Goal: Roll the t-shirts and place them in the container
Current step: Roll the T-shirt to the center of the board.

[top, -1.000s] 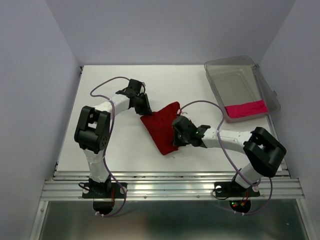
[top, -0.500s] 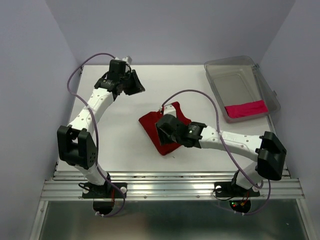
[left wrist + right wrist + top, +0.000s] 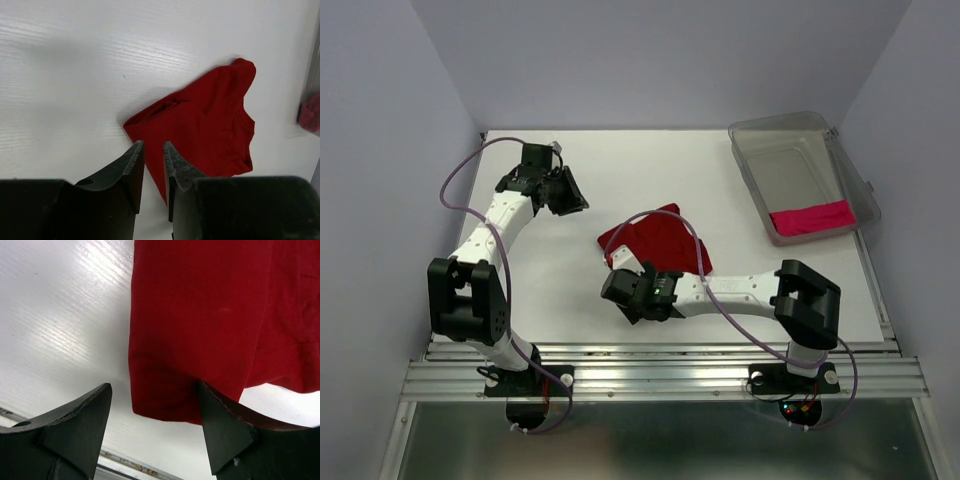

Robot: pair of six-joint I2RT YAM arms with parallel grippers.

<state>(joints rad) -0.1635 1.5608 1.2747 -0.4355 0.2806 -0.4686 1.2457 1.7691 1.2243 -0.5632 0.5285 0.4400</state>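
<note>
The left gripper (image 3: 570,195) has left the red shirt's (image 3: 660,240) far-left corner, swung up to the far-left of the table (image 3: 750,180) and come back a little, now well apart from the cloth. The right gripper (image 3: 618,290) has slid from the shirt's right side across to its near-left edge, and its jaws have gone from clamped to wide apart. The shirt, earlier a long wedge pointing nearward, now lies broader

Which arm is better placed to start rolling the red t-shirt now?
Right. The right end effector hangs open at the near edge of the red t-shirt, jaws spread around that edge. The left end effector sits off to the side above the table, away from the cloth.
</note>
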